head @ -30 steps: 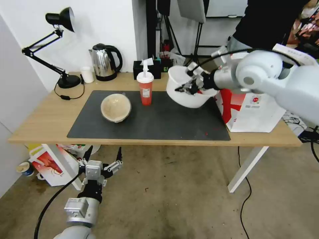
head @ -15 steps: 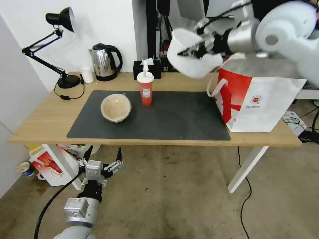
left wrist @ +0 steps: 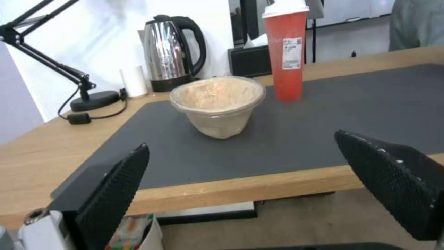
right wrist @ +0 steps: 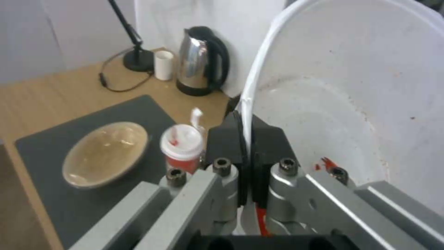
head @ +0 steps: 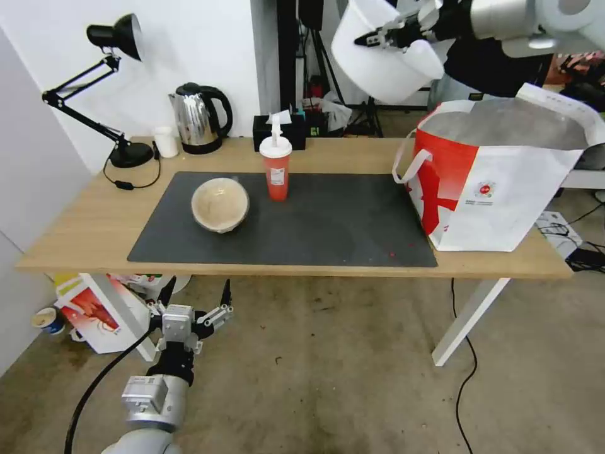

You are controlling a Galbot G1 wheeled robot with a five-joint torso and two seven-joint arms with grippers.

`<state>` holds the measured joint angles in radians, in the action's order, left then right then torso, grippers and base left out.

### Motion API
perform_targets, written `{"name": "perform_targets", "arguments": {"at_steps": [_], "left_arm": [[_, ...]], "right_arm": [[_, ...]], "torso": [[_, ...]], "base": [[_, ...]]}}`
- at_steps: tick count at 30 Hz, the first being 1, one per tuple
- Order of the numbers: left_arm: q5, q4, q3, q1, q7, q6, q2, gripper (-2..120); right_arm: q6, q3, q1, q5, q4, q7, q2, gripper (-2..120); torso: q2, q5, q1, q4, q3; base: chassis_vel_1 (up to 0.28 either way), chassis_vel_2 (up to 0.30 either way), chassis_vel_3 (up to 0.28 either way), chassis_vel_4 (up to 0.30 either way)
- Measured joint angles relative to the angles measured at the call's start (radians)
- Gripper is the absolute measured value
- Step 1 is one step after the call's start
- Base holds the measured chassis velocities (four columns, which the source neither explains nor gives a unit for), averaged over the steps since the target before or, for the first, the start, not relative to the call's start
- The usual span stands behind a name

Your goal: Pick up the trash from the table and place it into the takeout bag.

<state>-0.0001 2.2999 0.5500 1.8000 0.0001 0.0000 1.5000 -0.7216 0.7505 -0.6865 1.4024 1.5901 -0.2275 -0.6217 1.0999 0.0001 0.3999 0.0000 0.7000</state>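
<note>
Right end effector high in air, fingers pinching rim of white bowl. Bowl tilted on side, mouth facing back toward arm, red scraps inside. Takeout bag below and just beside it on bench, open top upward, strap handle toward mat. Well below: red cup upright, straw pointing up; tan bowl on mat. Kettle, lamp further back. Left end effector spread wide, low before bench edge.
</note>
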Motion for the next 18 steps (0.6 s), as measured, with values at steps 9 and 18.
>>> {"name": "perform_targets", "arguments": {"at_steps": [9,18], "left_arm": [[0.0,0.0,0.0,0.0,0.0,0.0,0.0,100],[0.0,0.0,0.0,0.0,0.0,0.0,0.0,100]], "right_arm": [[0.0,0.017,0.022,-0.044,-0.022,-0.028,0.074,0],[0.0,0.017,0.061,-0.097,-0.047,-0.055,0.13,0]], "torso": [[0.0,0.0,0.0,-0.0001,0.0],[0.0,-0.0002,0.0,0.0,0.0]], "base": [[0.0,0.0,0.0,0.0],[0.0,0.0,0.0,0.0]]}}
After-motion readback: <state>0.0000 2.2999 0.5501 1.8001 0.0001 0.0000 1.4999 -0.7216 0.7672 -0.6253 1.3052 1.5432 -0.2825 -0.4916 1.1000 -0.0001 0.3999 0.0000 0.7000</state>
